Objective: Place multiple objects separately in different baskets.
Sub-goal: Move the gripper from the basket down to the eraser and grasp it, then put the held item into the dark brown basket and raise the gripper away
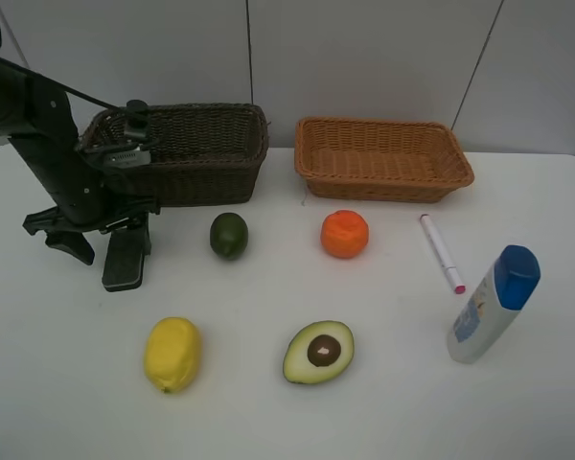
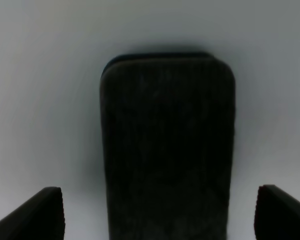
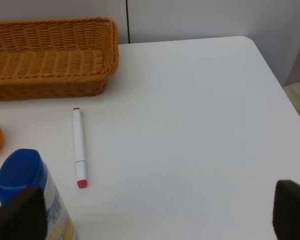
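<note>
The pad [image 2: 167, 150] is the thing in hand. It lies flat on the tabletop [image 1: 268, 422], just in front of the dark basket [image 1: 211, 172] and to the left of the lime [image 1: 229, 235]. It is a dark, thin rectangle with rounded corners and a faintly ribbed face. It is probably light, with some give in the surface and little to slip on. Being so low is likely the trouble, since there is hardly any side to press against. The best hold would be across its narrow width, on the two long edges near the middle, with the fingertips down almost to the tabletop. A hold near one end could let it tip or swing.

The left hand [image 2: 159, 215] hangs right over the pad with its fingers spread wide. In the wrist view one fingertip [image 2: 40, 215] shows on each side of the pad, each clear of a long edge with bare tabletop between. It holds nothing, and I cannot tell whether the tips rest on the tabletop.

The right hand [image 3: 155, 215] is also spread wide and empty. It faces the far right of the tabletop, with the pen [image 3: 79, 147] and the bottle [image 3: 27, 187] near it and the light basket [image 3: 50, 75] beyond. It touches none of them.
</note>
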Motion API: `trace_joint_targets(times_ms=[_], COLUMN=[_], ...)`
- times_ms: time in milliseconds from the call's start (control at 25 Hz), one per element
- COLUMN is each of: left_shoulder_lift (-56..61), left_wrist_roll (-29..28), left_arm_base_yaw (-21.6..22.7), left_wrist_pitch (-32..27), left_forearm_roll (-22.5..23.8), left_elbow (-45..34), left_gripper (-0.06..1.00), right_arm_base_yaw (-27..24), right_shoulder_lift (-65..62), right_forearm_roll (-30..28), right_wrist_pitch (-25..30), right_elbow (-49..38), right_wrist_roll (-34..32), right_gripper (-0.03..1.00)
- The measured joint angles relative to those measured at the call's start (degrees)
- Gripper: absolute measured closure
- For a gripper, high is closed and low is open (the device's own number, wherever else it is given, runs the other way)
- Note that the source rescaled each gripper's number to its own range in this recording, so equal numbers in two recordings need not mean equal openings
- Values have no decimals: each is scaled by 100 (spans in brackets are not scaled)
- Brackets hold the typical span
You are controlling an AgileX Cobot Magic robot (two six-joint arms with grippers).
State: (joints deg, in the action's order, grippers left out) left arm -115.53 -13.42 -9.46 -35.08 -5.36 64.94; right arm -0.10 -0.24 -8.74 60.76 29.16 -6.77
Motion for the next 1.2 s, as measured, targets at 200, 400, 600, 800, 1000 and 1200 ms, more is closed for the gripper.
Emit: trace_joint_targets(times_ms=[200, 400, 600, 800, 1000, 1200], left_shoulder_lift=[-295, -329, -323, 149, 1083, 1055], left_wrist_roll=[-5, -5, 36, 483, 1074, 1593], left_arm_base_yaw=[0, 0, 0, -47, -70, -70], left_wrist_pitch=[-69, -135, -373, -1129, -1448, -1172], left_forearm_roll=[10, 24, 25, 2, -263, -881], left_elbow=[145, 192, 220, 395, 1018, 2228], left_gripper=[0, 6, 66, 65, 65, 65], right_arm_base_yaw=[0, 0, 0, 0, 0, 0], right_shoulder_lift=[0, 0, 0, 0, 0, 0], right_forearm_roll=[0, 0, 0, 0, 0, 0], right_wrist_pitch=[0, 0, 0, 0, 0, 0], right_elbow=[0, 0, 0, 0, 0, 0], right_wrist_roll=[0, 0, 0, 0, 0, 0], right_gripper=[-2, -2, -2, -2, -2, -2])
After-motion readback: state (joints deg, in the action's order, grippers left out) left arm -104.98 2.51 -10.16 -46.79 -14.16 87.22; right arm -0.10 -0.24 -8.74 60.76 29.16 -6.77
